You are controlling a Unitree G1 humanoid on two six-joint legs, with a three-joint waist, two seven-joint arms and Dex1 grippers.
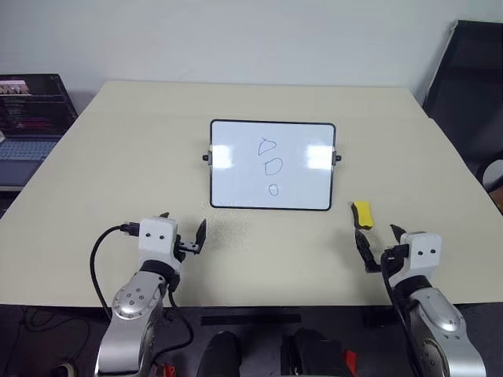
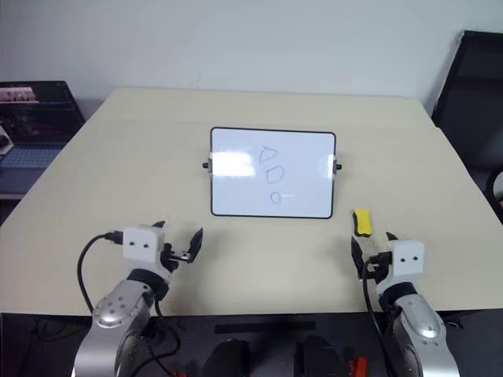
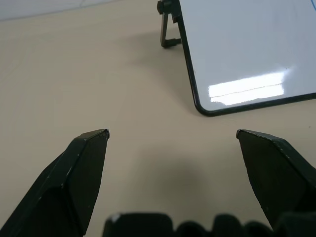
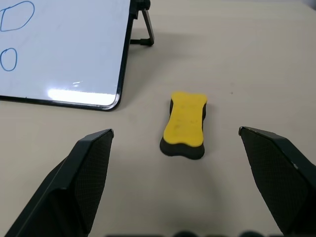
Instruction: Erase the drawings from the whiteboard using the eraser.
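The whiteboard stands propped on the middle of the beige table, its black frame and side knobs showing. Three small blue drawings run down its centre in a column. The yellow eraser lies flat on the table just off the board's near right corner, dark side down. My right gripper hovers open a short way in front of the eraser, not touching it. My left gripper is open and empty, near the board's near left corner.
An open laptop sits off the table's left side. A dark panel stands beyond the right edge. Bare tabletop surrounds the board, and the table's front edge runs just under both wrists.
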